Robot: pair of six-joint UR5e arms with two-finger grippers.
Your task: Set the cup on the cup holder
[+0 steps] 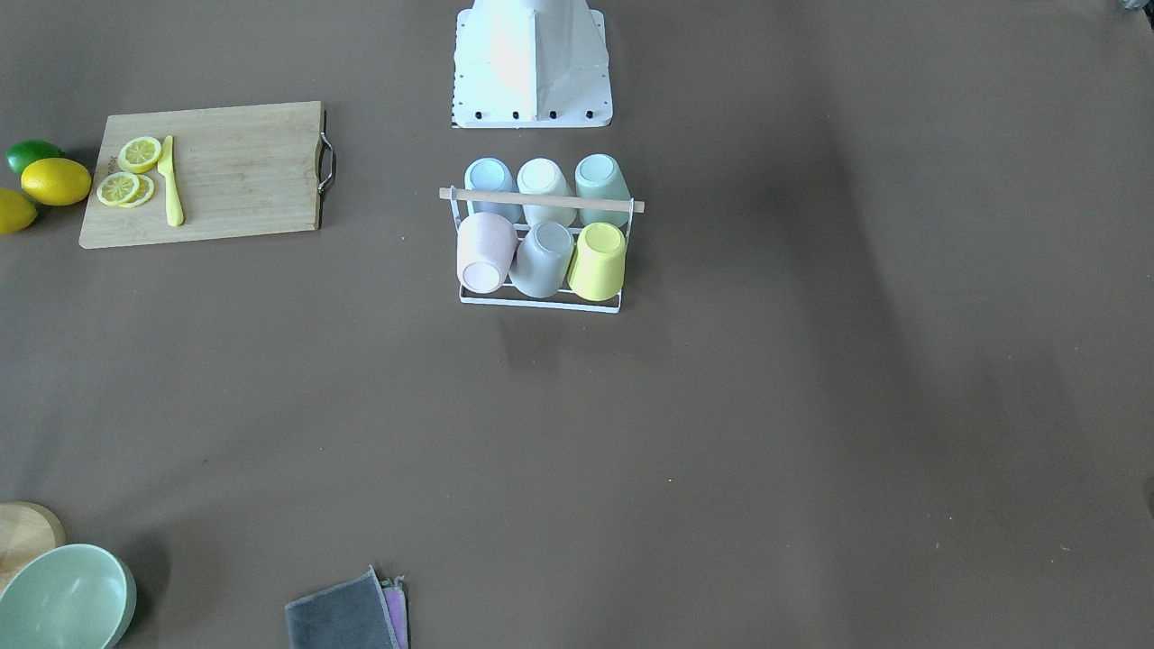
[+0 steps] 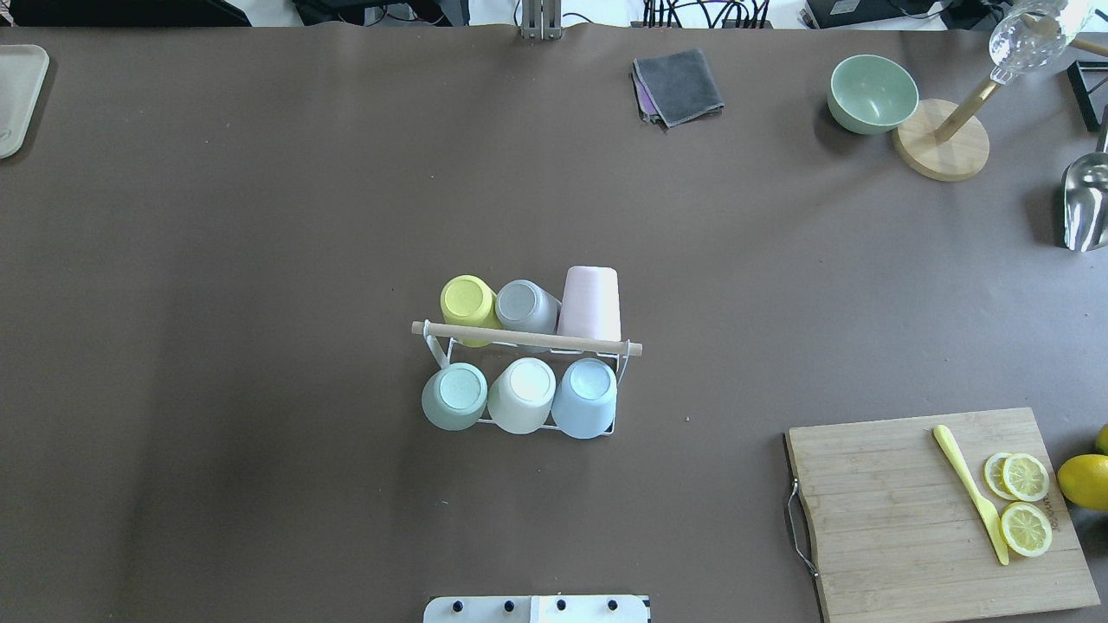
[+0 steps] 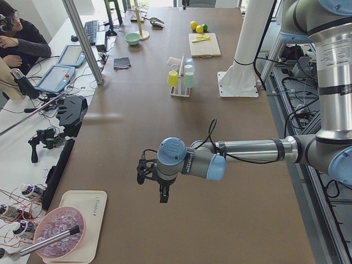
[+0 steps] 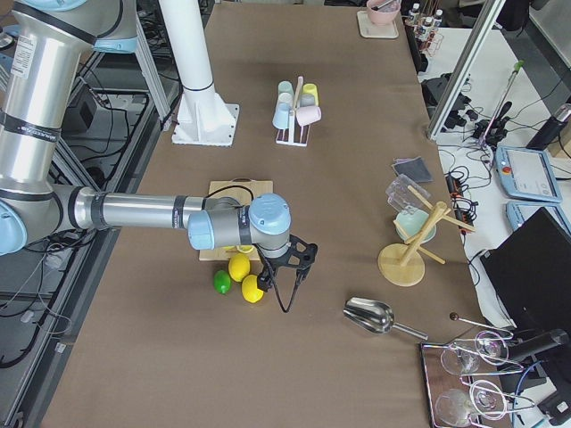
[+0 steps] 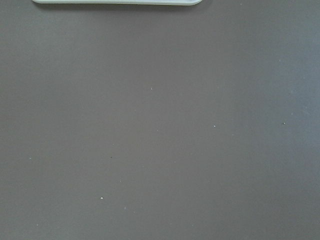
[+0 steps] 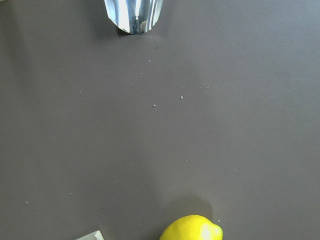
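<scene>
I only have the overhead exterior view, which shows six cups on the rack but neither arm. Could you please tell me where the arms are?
Observer: The left end effector hangs above bare table at the robot's left end, far from the cup holder.
Operator: Thank you. And the other arm?
Observer: The right end effector hangs at the opposite end of the table, close beside the lemons and the lime, equally far from the cup holder.
</scene>
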